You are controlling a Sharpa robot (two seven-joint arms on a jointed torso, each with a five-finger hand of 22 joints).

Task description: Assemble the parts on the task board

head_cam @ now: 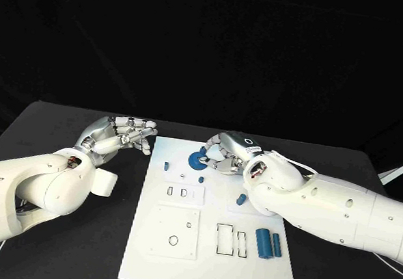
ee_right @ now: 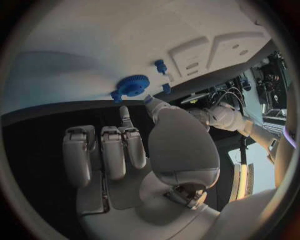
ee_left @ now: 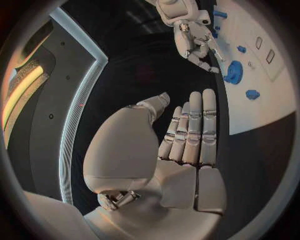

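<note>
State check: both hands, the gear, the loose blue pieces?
left hand: off the task board, fingers curled, holding nothing
right hand: at the blue gear, grip unclear
blue gear: flat on the board
two blue cylinders: lying side by side on the board

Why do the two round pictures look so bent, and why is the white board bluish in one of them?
Both wrist views are fisheye: the task board edge bows in the left wrist view. In the right wrist view a blue-grey shadow falls across the board beside the blue gear. The head view is undistorted, the board bright against the black table.
</note>
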